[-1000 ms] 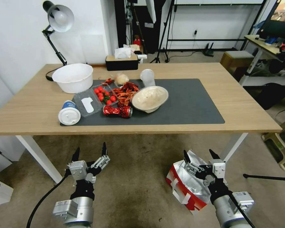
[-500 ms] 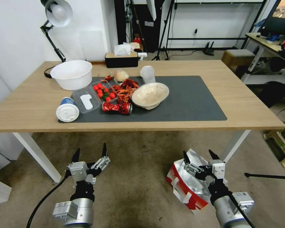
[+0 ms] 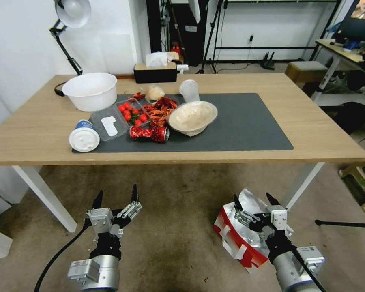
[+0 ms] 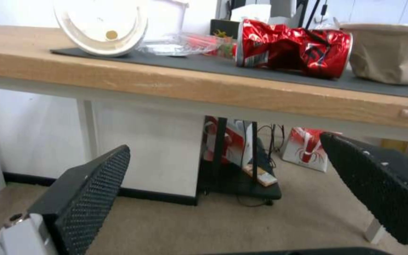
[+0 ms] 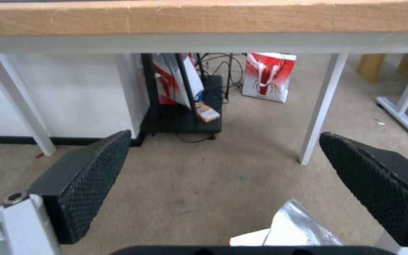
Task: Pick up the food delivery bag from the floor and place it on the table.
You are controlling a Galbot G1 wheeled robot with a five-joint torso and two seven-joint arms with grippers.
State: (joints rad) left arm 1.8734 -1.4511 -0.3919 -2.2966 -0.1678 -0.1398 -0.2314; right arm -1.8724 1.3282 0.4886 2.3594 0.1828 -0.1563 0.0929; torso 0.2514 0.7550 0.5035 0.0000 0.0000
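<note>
The food delivery bag (image 3: pixel 236 239), red and white with a silver foil mouth, stands slightly slumped on the floor (image 3: pixel 178 231) by the table's right front leg. My right gripper (image 3: pixel 252 199) hangs open just above the bag's open top, apart from it. In the right wrist view the right gripper (image 5: pixel 225 138) has its jaws wide apart, and a corner of the bag's foil (image 5: pixel 294 226) shows below them. My left gripper (image 3: pixel 116 194) is open over bare floor, well left of the bag; the left gripper (image 4: pixel 226 145) holds nothing. The table (image 3: pixel 316 125) stands in front of me.
On the table's dark mat (image 3: pixel 247 129) lie a crushed red can (image 3: pixel 149 133), a bowl (image 3: pixel 192 117), a tipped cup (image 3: pixel 84 138), tomatoes and food scraps. A white table leg (image 3: pixel 302 184) stands beside the bag. Another red-and-white bag (image 5: pixel 267 76) stands far under the table.
The whole head view has shifted, so the table sits a little higher in the picture. Both grippers stay open in the same pose, and the bag has not moved.
</note>
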